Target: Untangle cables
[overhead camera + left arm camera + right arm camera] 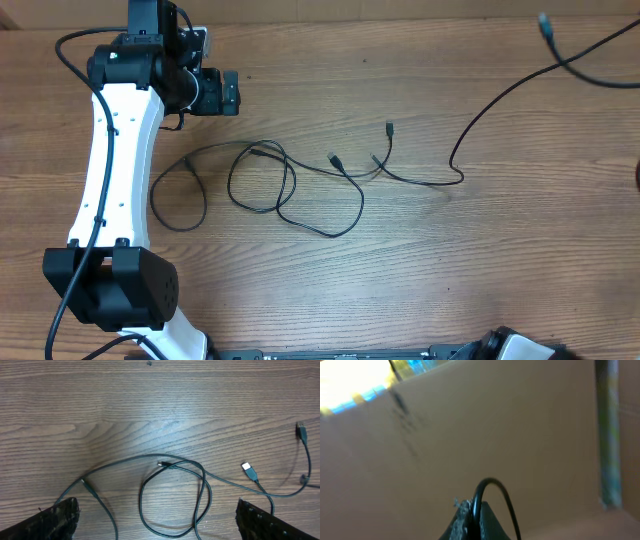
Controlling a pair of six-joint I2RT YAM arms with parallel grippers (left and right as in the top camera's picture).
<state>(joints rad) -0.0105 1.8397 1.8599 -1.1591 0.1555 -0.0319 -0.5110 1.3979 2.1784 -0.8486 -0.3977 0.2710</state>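
Note:
Thin black cables (pixel 290 185) lie in loose, crossing loops on the wooden table (pixel 480 260), with a separate loop on the left (pixel 176 205). Small plugs (pixel 390 128) (pixel 335 160) lie to the right of the loops. One cable (pixel 500 100) rises from the tangle toward the upper right edge. My left gripper (pixel 232 92) hovers open above and behind the loops. In the left wrist view its fingertips (pixel 62 517) stand wide apart over the double loop (pixel 172 500) and a light-tipped plug (pixel 247 467). My right gripper (pixel 475 515) is shut on a black cable (pixel 492 485) and is out of the overhead view.
The left arm's white link (pixel 115 150) and black base (pixel 110 285) take up the table's left side. Part of the right arm's base (pixel 520 345) shows at the bottom edge. A brown cardboard wall (pixel 520 435) fills the right wrist view.

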